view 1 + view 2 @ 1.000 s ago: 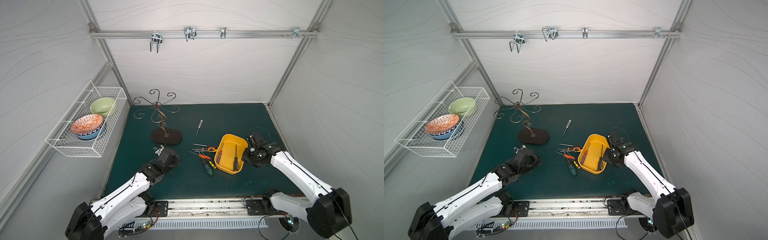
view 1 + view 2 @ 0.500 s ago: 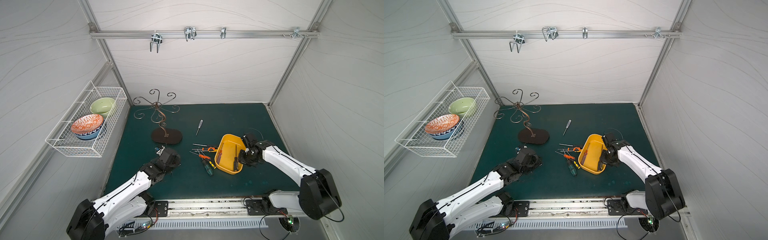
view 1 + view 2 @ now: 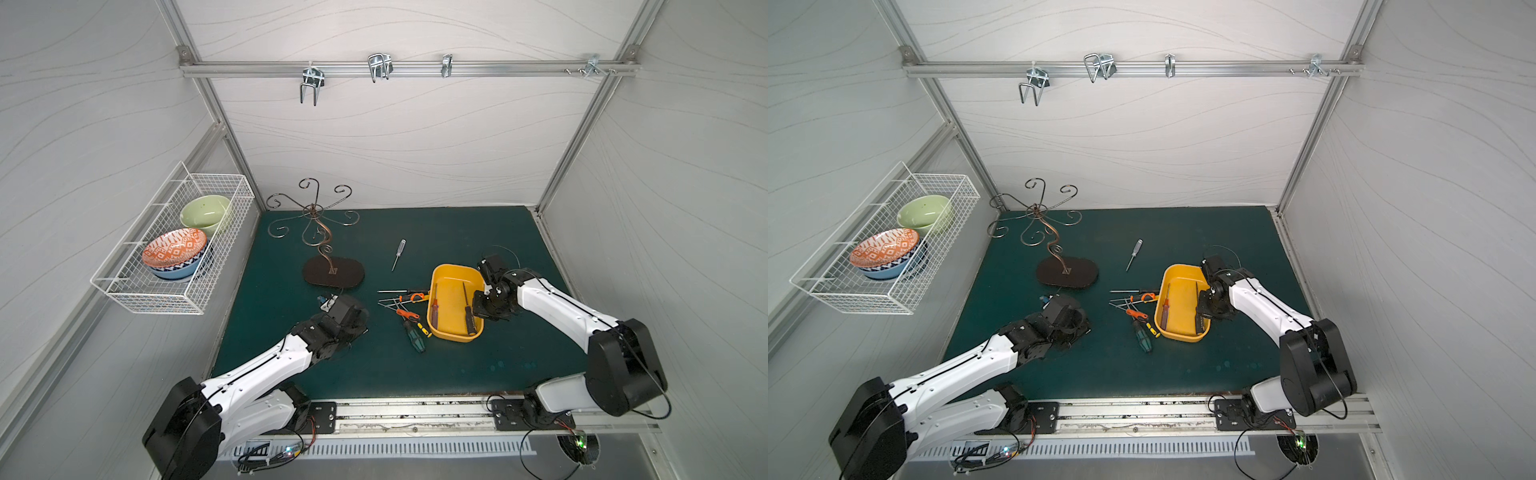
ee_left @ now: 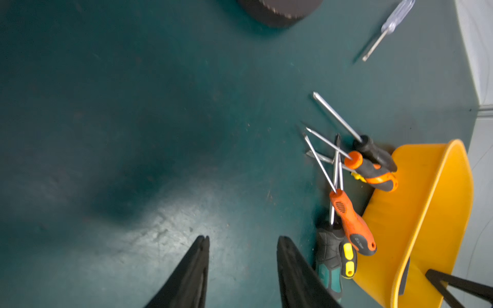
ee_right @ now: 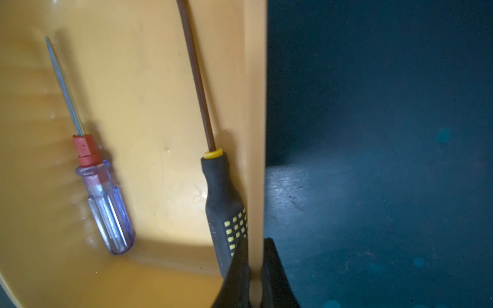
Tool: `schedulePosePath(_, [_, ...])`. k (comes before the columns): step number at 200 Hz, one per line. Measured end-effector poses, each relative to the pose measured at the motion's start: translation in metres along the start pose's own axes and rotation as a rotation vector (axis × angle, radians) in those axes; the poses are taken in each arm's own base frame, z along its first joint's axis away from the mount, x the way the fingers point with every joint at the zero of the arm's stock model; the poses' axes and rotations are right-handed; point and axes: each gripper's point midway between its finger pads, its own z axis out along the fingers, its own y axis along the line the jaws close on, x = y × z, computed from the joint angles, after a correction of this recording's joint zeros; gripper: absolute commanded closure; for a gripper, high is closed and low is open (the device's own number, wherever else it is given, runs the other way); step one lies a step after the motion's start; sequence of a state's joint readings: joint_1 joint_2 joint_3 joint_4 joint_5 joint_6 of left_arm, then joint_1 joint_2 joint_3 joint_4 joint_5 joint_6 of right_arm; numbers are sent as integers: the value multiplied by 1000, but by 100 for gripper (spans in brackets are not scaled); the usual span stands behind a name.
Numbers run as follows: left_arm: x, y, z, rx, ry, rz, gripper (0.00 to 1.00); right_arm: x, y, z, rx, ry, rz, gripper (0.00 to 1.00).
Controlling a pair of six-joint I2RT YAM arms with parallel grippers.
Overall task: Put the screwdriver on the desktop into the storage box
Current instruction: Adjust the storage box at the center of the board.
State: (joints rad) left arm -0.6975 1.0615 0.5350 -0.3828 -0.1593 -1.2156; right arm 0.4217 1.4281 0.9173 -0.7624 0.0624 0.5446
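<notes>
Lab test cell — aluminium frame (image 3: 407,68), white panel walls (image 3: 395,158), robot arms (image 3: 266,368)

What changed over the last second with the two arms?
The right gripper moved in to the storage box and closed on its side wall. The left gripper stayed open, and the box shifted slightly, nudging the heaped screwdrivers beside it.

We see the shallow yellow storage box (image 3: 451,291) on the dark teal desktop (image 3: 457,232), holding two screwdrivers: a clear-handled one (image 5: 104,202) with a red collar and a black-and-yellow one (image 5: 224,202) along its wall. Just beside it lies a crossed heap of screwdrivers (image 3: 406,314) (orange, black, green handles); another clear-handled screwdriver (image 3: 399,254) lies apart.
</notes>
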Motion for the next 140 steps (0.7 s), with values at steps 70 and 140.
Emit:
schedulePosePath(70, [38,-39,9,-25,81,-9,50,-11,-9,-23,8,-107,3,55])
schedulePosePath(140, [70,-70,20,-81,138,21,48,-7,-30,-57,8,-228,61,55])
